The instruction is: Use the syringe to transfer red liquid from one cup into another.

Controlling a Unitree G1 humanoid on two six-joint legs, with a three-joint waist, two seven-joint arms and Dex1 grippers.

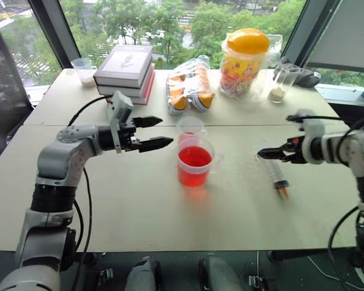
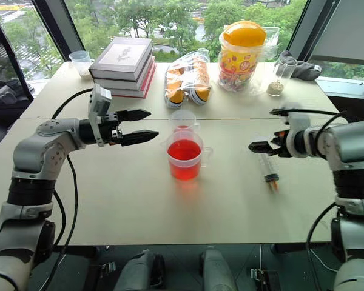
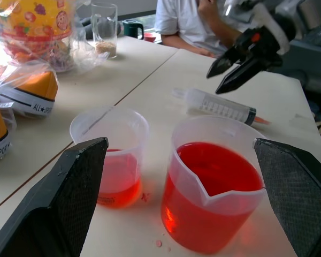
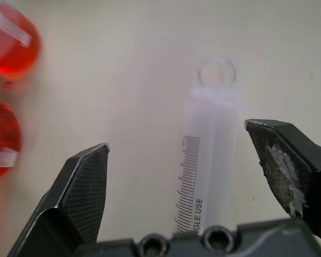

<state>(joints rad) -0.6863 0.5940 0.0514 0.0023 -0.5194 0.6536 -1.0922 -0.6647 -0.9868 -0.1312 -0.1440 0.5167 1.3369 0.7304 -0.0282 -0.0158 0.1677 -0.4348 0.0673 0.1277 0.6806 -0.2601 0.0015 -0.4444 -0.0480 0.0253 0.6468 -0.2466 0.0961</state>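
Now we see the syringe (image 1: 277, 174) lying flat on the pale surface (image 1: 133, 212), right of the cups, its orange-red tip toward the near edge. Our right gripper (image 1: 262, 154) hovers over its far end with the jaws spread and nothing between them; the right wrist view looks straight down the clear barrel lying between its black fingers (image 4: 80, 193), untouched, and lets us read the printed scale, which the head views do not resolve.

Our left gripper (image 1: 158, 132) hangs left of the cups, pointing right, released and empty. Over there, the head views show the wide handled cup (image 1: 195, 161) of red liquid (image 1: 195, 156) at the middle, with the narrower cup (image 1: 190, 127) just behind it. The left wrist view shows a shallow red pool in the bottom of that narrower cup (image 3: 113, 155), red drops on the surface beside it, and a seated person (image 3: 195, 24) at the far side.

Along the far edge stand stacked books (image 1: 125, 70), bagged shoes (image 1: 191, 88) and a yellow-lidded jar (image 1: 244, 60).
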